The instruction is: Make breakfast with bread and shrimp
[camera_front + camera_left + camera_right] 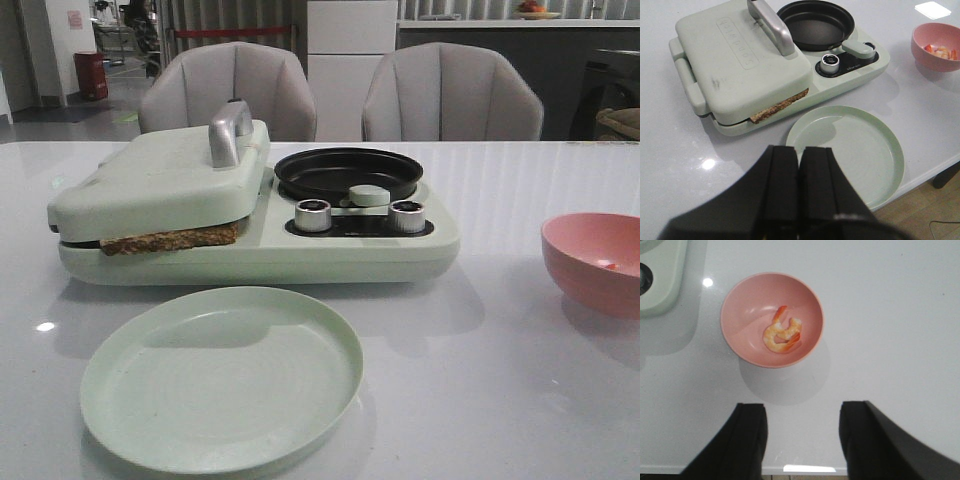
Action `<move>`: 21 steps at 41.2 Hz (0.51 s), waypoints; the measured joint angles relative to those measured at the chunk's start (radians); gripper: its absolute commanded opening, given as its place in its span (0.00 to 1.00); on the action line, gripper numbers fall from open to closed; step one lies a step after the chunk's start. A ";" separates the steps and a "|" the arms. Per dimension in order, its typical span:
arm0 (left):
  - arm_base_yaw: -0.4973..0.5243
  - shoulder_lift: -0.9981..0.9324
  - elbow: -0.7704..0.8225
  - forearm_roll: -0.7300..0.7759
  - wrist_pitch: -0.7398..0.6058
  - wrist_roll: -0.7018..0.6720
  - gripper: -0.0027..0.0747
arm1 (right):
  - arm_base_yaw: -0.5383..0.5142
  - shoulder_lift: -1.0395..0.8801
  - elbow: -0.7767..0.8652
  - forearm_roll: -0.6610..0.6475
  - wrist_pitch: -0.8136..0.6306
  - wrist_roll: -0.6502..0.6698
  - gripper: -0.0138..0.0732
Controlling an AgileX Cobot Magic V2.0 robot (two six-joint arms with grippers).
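Observation:
The bread [170,240] shows only as a brown edge sticking out under the closed lid of the pale green breakfast maker [160,175]; the same bread edge [779,107] appears in the left wrist view. The shrimp [782,334], curled and pinkish-orange, lie in the pink bowl [745,335] on the table's right side, where the front view also shows the pink bowl [597,262]. My left gripper [799,150] is nearly shut, above the near rim of the green plate [860,150]. My right gripper [802,410] hangs open above the table, short of the bowl.
The breakfast maker has a silver lid handle [228,130], a small black pan [348,170] and two knobs [313,214]. An empty pale green plate [222,375] lies in front of it. Two grey chairs [228,90] stand behind the table. The table's near edge [805,471] lies under my right gripper.

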 measured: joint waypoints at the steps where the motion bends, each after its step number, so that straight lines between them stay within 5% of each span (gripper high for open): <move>1: 0.000 0.000 0.000 0.000 0.000 0.000 0.17 | -0.025 0.015 -0.006 0.024 0.000 -0.017 0.68; 13: 0.000 0.000 0.000 0.000 0.002 0.000 0.17 | -0.295 0.256 -0.066 0.300 -0.027 -0.342 0.68; 21: 0.000 0.000 0.000 0.000 0.002 0.000 0.17 | -0.321 0.429 -0.127 0.343 -0.047 -0.440 0.68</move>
